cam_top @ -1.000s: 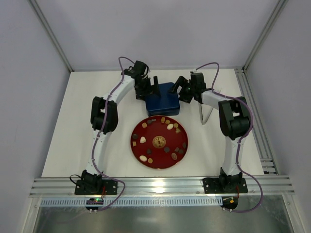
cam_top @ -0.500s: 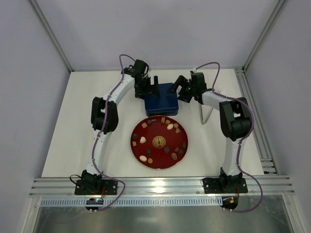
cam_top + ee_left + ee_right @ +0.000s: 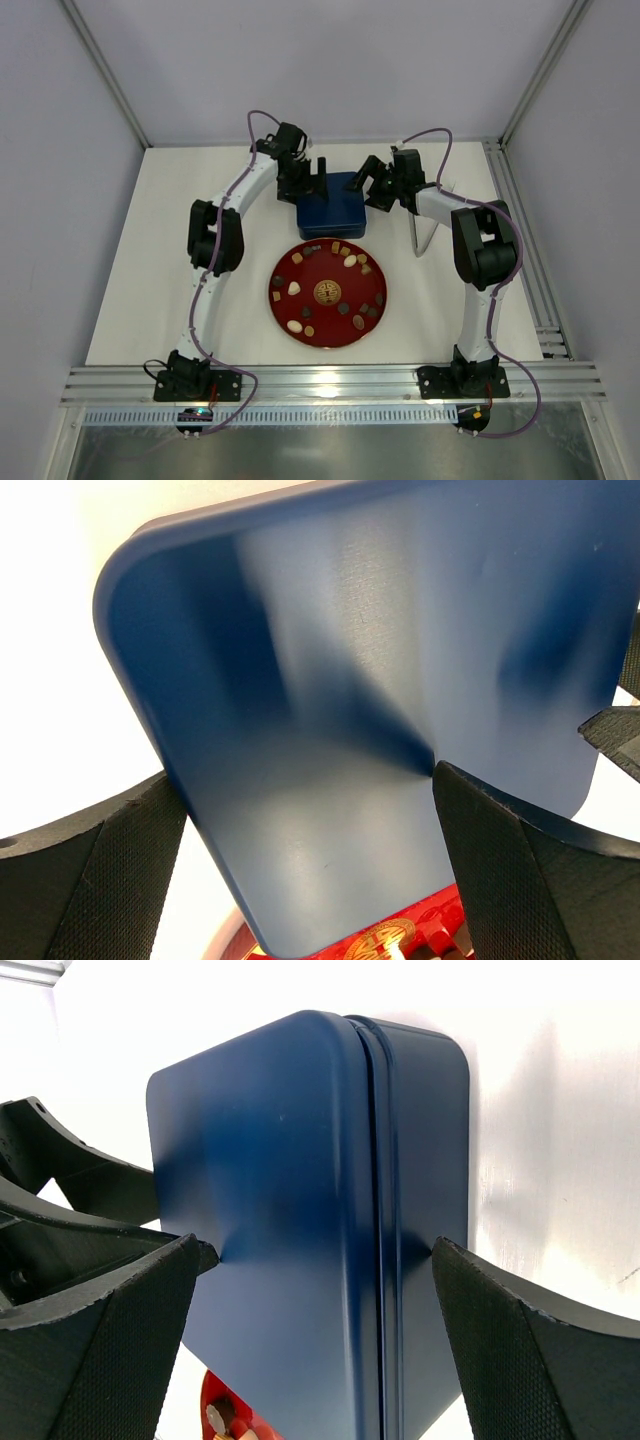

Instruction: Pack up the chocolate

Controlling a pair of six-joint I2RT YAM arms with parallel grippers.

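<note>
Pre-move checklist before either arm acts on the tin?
1. Left gripper open: ok.
2. Right gripper open: ok.
3. Both grippers straddling the blue tin: ok.
4. Fingers touching the tin: cannot tell.
5. Tin opened for packing: not ok, it is closed.
6. Chocolates all on the red plate, none in the tin's way: ok.

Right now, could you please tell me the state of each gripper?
Left gripper: open, holding nothing, over the blue tin.
Right gripper: open, holding nothing.
</note>
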